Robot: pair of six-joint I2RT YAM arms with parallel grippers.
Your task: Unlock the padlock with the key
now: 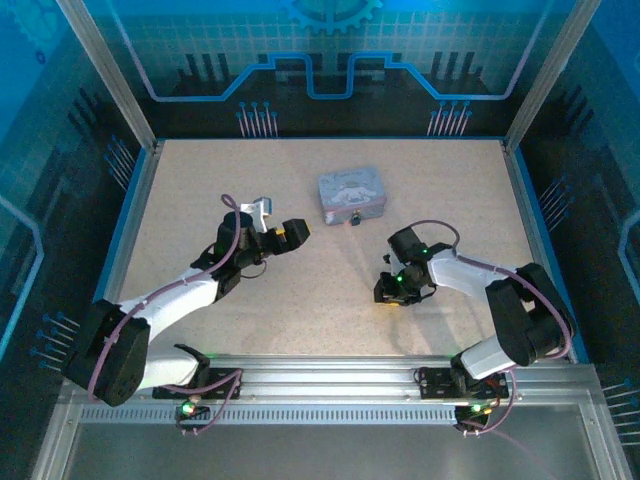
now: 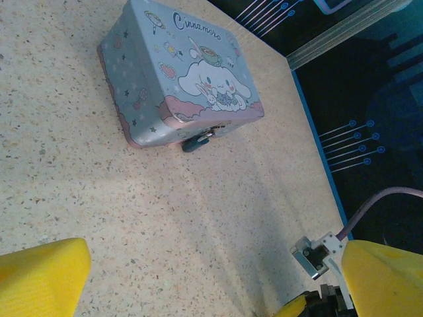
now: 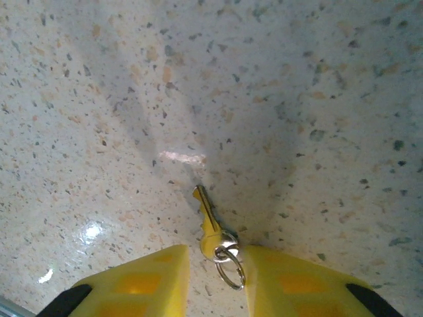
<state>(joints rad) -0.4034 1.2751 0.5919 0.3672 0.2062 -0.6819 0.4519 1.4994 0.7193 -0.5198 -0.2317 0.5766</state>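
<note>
- The right hand (image 3: 216, 254) points down at the speckled table (image 3: 297, 99). Its two yellow fingers (image 3: 142, 281) stand a narrow gap apart, and nothing is clamped between them.
- In the right wrist view we see the key (image 3: 208, 221) lying flat on the table, its rounded head sitting in that gap. A small metal ring (image 3: 229, 267) hangs from the head, just beside the right-side finger. We cannot tell whether either finger touches the key.
- The key's long axis runs straight out from the hand. The head is nearest the fingers and the blade points away, leaning slightly left in that view.
- From above, the right hand (image 1: 393, 292) sits right of the table's middle. The padlock (image 1: 354, 218) lies farther across the table and to its left, well apart from it.
- The padlock is a tiny bluish thing resting against the near long side of a cartoon-printed tin box (image 1: 350, 195). In the left wrist view we see the padlock (image 2: 198, 140) touching the lower edge of the tin box (image 2: 178, 66).
- The left hand (image 1: 296, 232) is spread wide and holds nothing. Its fingers (image 2: 39, 277) frame the bottom corners of its own view, facing the tin.
- We judge the left hand a little nearer the padlock, while the right hand alone is placed to take the key.
- We judge the next move to be closing on the key's head.
</note>
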